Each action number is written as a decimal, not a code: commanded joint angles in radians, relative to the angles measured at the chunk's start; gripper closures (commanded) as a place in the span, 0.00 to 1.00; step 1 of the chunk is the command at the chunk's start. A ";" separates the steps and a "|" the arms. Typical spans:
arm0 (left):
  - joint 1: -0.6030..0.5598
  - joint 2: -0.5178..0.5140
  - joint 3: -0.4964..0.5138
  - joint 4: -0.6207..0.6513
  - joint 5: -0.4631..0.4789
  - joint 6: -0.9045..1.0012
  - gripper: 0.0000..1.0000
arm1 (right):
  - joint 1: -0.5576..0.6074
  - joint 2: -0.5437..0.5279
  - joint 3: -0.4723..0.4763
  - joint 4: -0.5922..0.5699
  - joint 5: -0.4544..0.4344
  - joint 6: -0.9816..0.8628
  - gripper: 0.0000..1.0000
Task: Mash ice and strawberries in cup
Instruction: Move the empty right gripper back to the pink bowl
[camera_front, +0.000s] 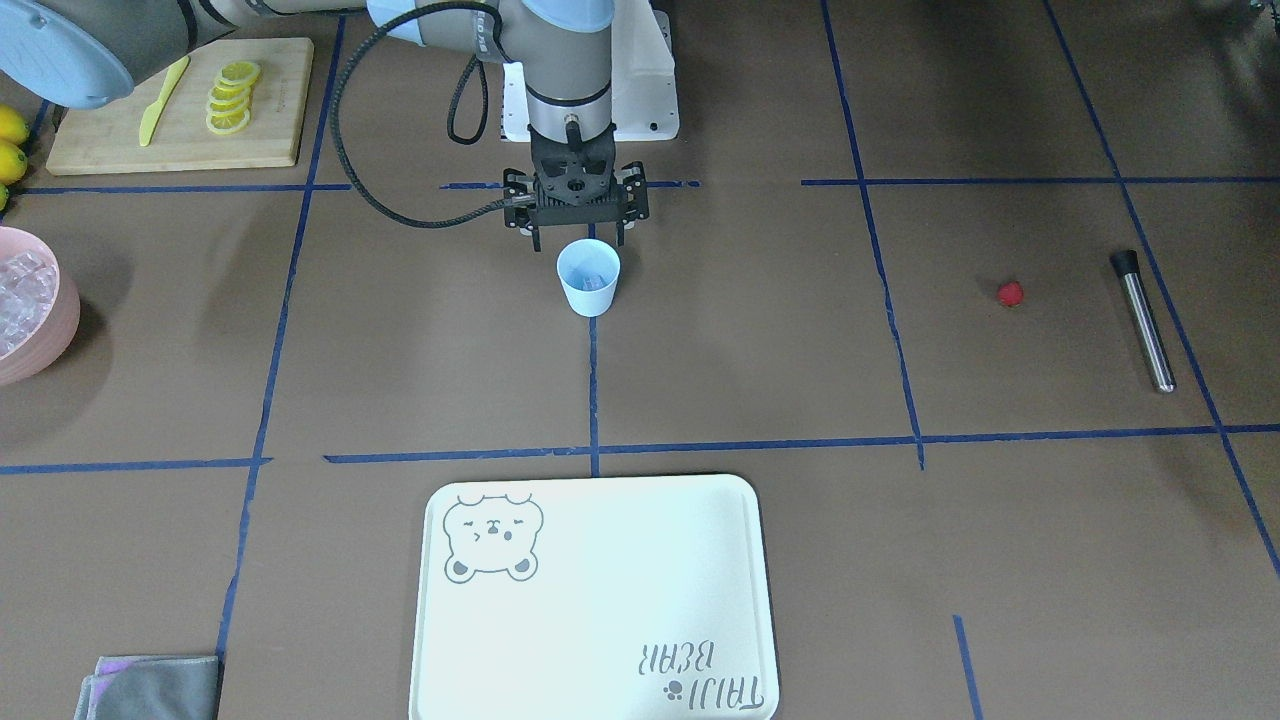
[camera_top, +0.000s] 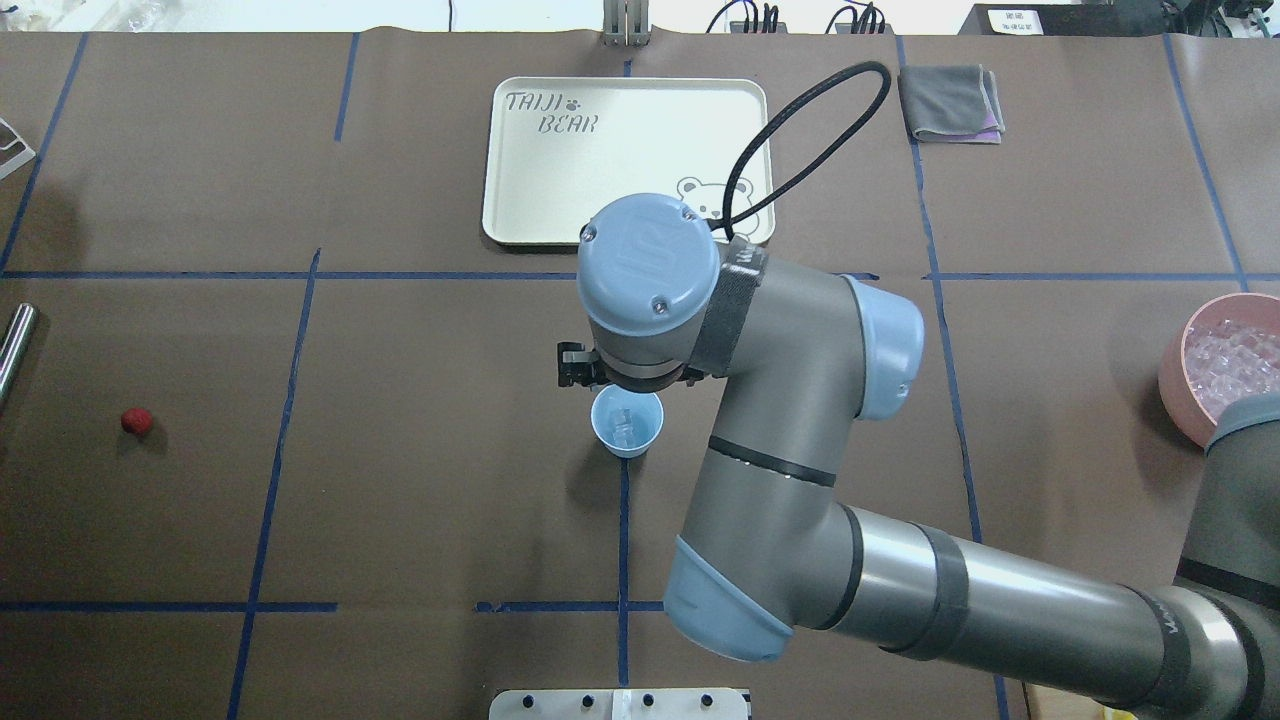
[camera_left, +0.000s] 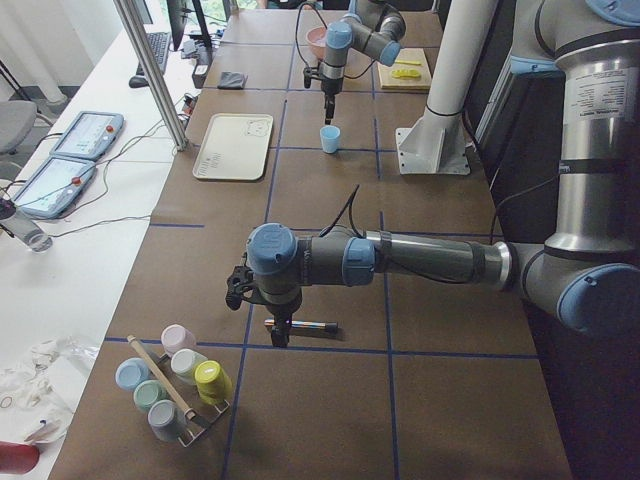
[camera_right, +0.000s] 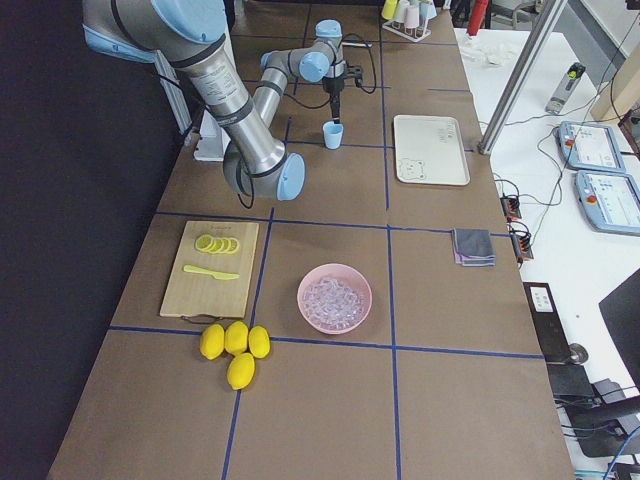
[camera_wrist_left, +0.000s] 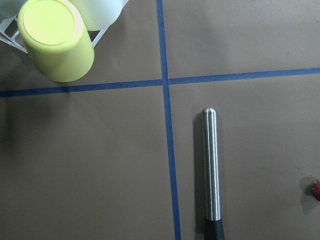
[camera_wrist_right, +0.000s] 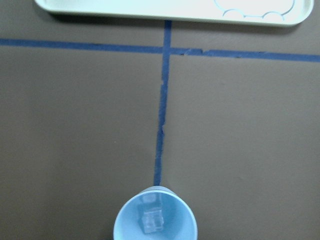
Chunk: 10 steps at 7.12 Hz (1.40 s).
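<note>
Seen from overhead, the brown, blue-taped worktop (camera_top: 420, 480) carries a pale bear-printed tray (camera_top: 540, 180) at twelve o'clock of centre, bare and probably kept as a serving spot. At three o'clock, by the edge, a pink bowl (camera_top: 1175, 375) holds the stock of ice (camera_top: 1235, 355), handy to the right arm. The right end effector (camera_front: 580, 240) hangs just above the cup, toward its twelve o'clock rim, jaws spread with nothing between them, a pose that fits dropping ice in. The left end effector (camera_left: 278, 328) hovers close over the metal muddler (camera_front: 1145, 320) at nine o'clock, well apart from the cup; whether its jaws are apart or together cannot be told. The cup (camera_front: 589, 290) stands upright at centre on a tape line, a small tapered light-blue tumbler with its mouth free for loading and mashing. The strawberry (camera_front: 1010, 293), small, round and red, lies on the worktop at nine o'clock, near the muddler, not yet in the cup. At least one clear, glassy ice cube (camera_wrist_right: 153, 220) sits on the cup's bottom.
</note>
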 joint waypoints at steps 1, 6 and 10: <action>0.000 -0.002 -0.001 0.000 0.000 -0.002 0.00 | 0.120 -0.096 0.208 -0.106 0.058 -0.014 0.01; 0.007 -0.005 -0.056 -0.032 0.002 0.002 0.00 | 0.551 -0.562 0.394 -0.049 0.354 -0.435 0.01; 0.159 -0.008 -0.083 -0.165 0.002 -0.194 0.00 | 0.706 -0.948 0.291 0.342 0.380 -0.809 0.01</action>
